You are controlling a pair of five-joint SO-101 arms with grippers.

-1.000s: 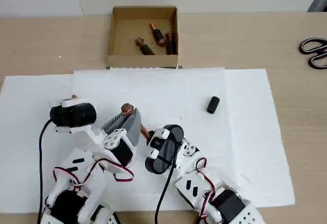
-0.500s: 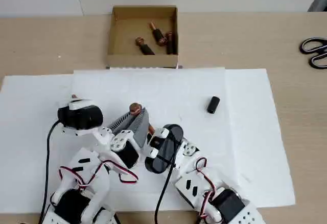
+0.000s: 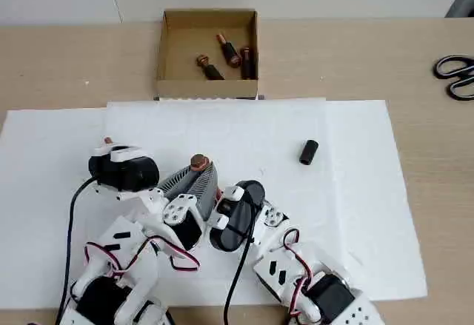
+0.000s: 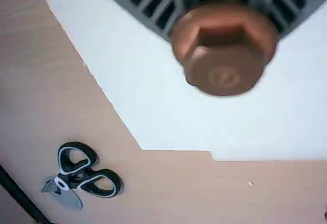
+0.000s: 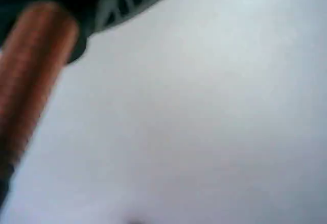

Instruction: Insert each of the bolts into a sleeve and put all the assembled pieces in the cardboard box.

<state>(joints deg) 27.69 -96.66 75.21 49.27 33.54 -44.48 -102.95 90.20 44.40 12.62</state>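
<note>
The bolt [image 3: 198,163] is clamped by the left gripper [image 3: 194,179]; the right gripper [image 3: 220,200] cannot be judged. Its shank should be aligned squarely with the sleeve [image 3: 309,152] at 5 o'clock.

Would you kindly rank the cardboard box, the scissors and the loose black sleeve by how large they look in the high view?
1. cardboard box
2. scissors, though cut off at the edge
3. loose black sleeve

white printed arms [image 3: 126,243], black servos [image 3: 122,171], red-white-black cables [image 3: 170,242], grey ribbed end effector [image 3: 197,173]
</note>
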